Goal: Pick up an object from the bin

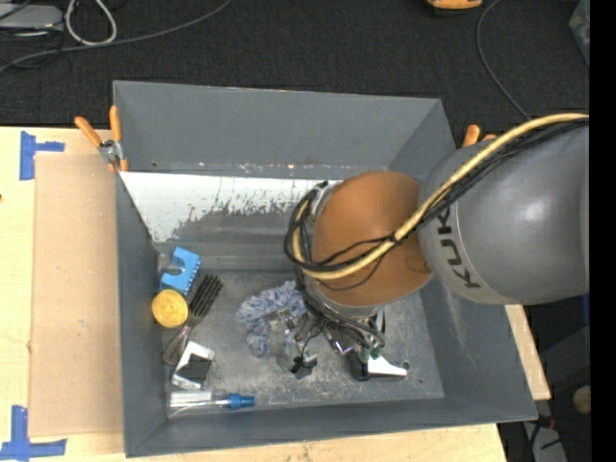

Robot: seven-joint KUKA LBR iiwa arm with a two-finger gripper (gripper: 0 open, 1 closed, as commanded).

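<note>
My gripper (332, 362) hangs under the orange cover, low over the bin floor right of centre. Its two dark fingertips (303, 364) stand apart, so it is open, and I see nothing between them. A crumpled blue-grey cloth (268, 313) lies just left of the fingers, touching or nearly touching the left one. A small white piece (389, 365) lies on the floor right beside the right fingertip.
Along the bin's left side lie a blue plastic piece (180, 269), a black comb-like brush (205, 295), a yellow disc (169, 308), a small black-and-white block (196, 365) and a clear tube with a blue cap (212, 402). The arm covers the bin's right side.
</note>
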